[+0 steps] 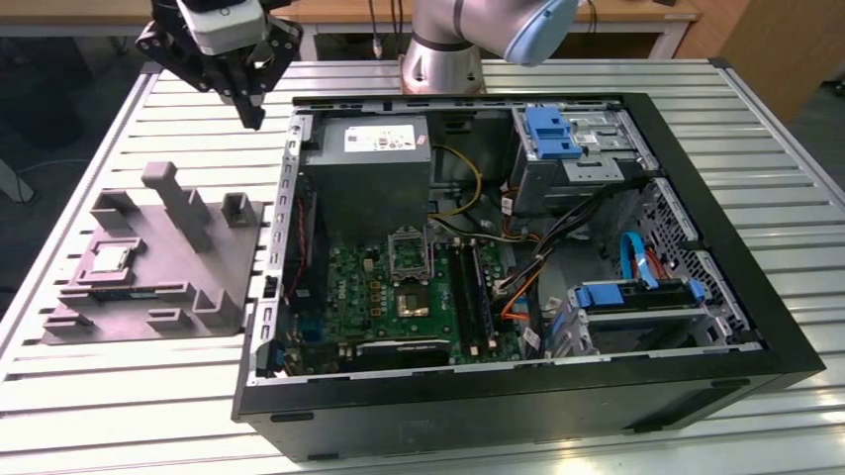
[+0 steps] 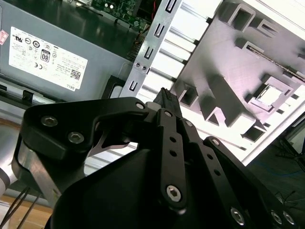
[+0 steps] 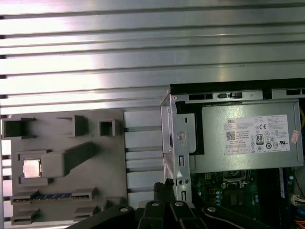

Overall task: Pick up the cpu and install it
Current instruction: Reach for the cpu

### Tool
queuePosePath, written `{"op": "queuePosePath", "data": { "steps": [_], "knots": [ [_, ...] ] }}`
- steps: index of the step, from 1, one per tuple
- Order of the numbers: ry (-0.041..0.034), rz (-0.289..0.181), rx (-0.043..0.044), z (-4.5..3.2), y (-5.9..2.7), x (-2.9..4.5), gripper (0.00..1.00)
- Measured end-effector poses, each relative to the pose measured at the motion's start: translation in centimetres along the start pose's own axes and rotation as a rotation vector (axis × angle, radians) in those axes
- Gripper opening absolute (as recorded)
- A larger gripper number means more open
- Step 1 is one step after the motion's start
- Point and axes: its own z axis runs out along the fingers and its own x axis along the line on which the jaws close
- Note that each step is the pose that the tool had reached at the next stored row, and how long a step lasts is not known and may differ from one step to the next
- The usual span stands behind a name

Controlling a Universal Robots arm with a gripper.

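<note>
The cpu [image 1: 109,259] is a small silvery square lying in a recess of the grey moulded holder [image 1: 172,287], which sits on the table at the exterior view's left of the computer case [image 1: 739,366]. Both wrist views show the cpu [image 3: 32,168] [image 2: 270,95] resting in that holder. My gripper [image 1: 251,117] hangs in the air above the table beyond the holder, by the case's back corner. It is well apart from the cpu, shut, with nothing in it [image 2: 165,95] [image 3: 164,190]. The dark metal-framed socket [image 1: 408,255] on the green motherboard stands uncovered.
Inside the open case are a big grey box with a white label [image 1: 376,163], blue drive brackets [image 1: 552,134] [image 1: 634,295] and loose cables [image 1: 555,247]. The case's metal side wall [image 1: 281,228] stands between holder and motherboard. The slatted metal table [image 1: 133,386] extends around.
</note>
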Motion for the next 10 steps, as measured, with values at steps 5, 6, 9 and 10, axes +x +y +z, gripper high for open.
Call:
{"op": "queuePosePath", "data": {
  "steps": [5, 6, 9, 10],
  "knots": [
    [0.0, 0.0, 0.0, 0.01, -0.01, 0.11, 0.11],
    [0.0, 0.0, 0.0, 0.01, -0.01, 0.14, 0.11],
    [0.0, 0.0, -0.0001, 0.02, -0.02, 0.2, 0.11],
    [0.0, 0.0, -0.0001, 0.03, -0.02, 0.25, 0.11]
  ]
}}
